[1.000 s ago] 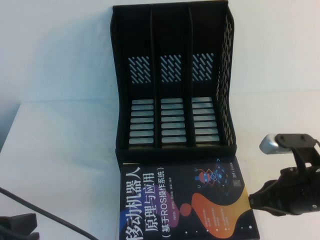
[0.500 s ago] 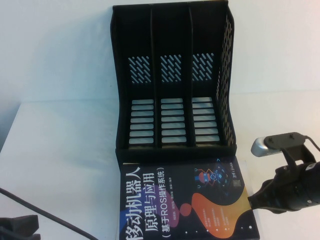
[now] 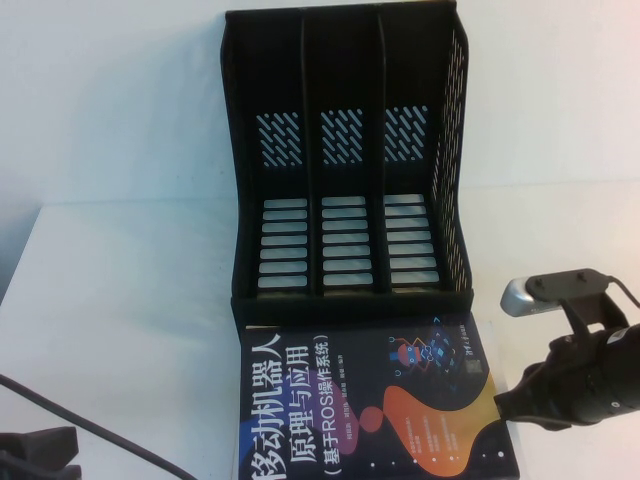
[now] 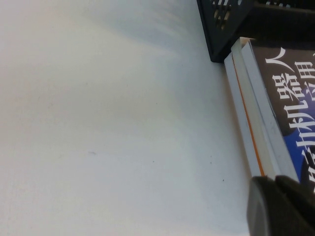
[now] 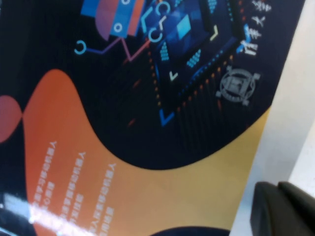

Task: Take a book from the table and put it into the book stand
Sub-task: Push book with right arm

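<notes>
From the high view, the black paperback book with white Chinese title [image 3: 370,400] lay flat on the plain white table [image 3: 130,330], its far edge touching the front of the black plastic three-slot book stand [image 3: 345,160]. The right gripper [image 3: 505,405] sat at the book's right edge; the left gripper [image 3: 35,455] rested near-left.

The left wrist view showed a pale-edged book [image 4: 248,128] stacked under it.

The right wrist view showed mostly cover art. Both grippers were closed.

The right claw [image 3: 505,405] is matte black under a silver-capped camera, and the left claw [image 3: 35,455] is black, trailing a thin cable.
</notes>
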Controlling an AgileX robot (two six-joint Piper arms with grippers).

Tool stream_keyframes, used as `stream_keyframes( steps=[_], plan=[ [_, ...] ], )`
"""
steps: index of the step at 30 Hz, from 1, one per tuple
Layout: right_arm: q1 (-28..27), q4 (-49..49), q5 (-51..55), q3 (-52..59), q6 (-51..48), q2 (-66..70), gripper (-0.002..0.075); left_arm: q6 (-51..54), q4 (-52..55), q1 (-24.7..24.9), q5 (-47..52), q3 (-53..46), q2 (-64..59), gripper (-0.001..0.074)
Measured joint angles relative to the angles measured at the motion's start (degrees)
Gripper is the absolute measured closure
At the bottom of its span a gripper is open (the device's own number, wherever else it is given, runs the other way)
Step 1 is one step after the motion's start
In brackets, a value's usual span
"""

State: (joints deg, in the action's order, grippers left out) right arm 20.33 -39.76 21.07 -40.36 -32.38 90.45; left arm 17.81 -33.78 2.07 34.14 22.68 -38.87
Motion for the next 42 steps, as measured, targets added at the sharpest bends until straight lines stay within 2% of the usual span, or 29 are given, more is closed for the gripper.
stream_keyframes(
  steps=[17,28,42],
  plan=[
    [0.1,-2.38,5.09,-4.48,0.13,2.4,0.0728,0.13,-0.58,0.0,-0.21,0.0,0.0,0.0738],
    [7.31,-3.2,1.9,-4.85,0.13,2.45,0.0728,0.36,-0.81,0.0,-0.21,0.0,0.0,0.0738],
    [7.98,-2.08,-1.3,-4.93,1.28,2.45,0.0728,1.87,-1.79,0.0,3.95,0.0,0.0,0.0738]
  ],
)
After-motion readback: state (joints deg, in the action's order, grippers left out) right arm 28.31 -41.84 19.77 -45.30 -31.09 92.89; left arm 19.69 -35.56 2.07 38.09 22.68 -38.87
